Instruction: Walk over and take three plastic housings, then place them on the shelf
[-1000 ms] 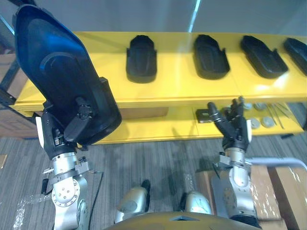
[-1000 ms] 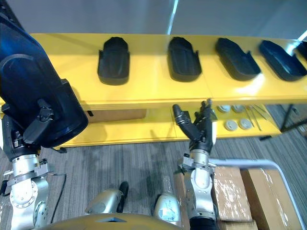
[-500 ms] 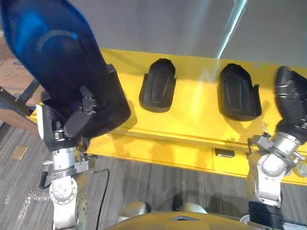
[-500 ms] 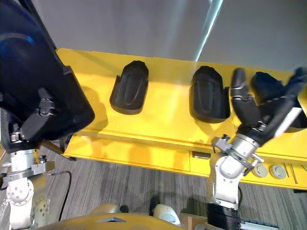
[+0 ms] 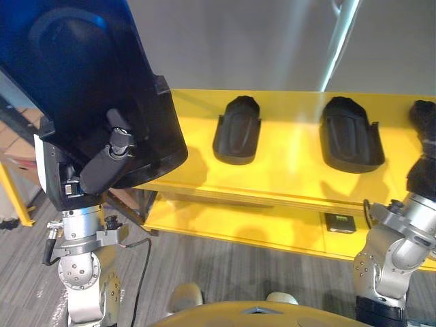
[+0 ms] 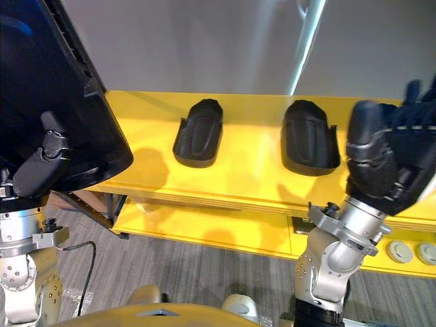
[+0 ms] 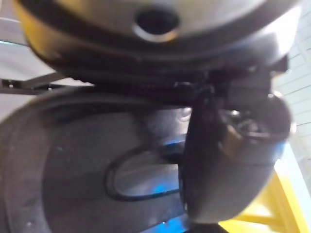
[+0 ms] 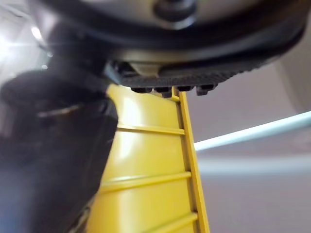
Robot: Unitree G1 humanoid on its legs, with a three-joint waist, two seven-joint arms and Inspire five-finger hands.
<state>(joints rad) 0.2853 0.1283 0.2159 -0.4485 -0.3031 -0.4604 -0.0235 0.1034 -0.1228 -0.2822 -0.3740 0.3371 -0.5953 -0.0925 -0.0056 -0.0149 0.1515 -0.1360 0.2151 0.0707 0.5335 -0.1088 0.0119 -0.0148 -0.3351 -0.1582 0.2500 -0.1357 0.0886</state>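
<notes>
The left hand [image 5: 95,174] has its thumb and fingers clamped on a large black housing [image 5: 88,75], raised at the left end of the yellow shelf [image 5: 286,174]. A second housing [image 5: 237,129] and a third housing [image 5: 351,134] lie apart on the shelf top, near its back edge. The right hand [image 6: 385,160] is raised by the front edge, fingers spread and empty.

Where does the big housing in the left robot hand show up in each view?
Left eye view: housing, upper left, above the left robot hand.
Right eye view: upper left corner.
Left wrist view: its hollow inside, behind the thumb.
Right wrist view: the yellow shelf, lengthwise.
Shared landmark: that shelf, right of the housing in both eye views.
</notes>
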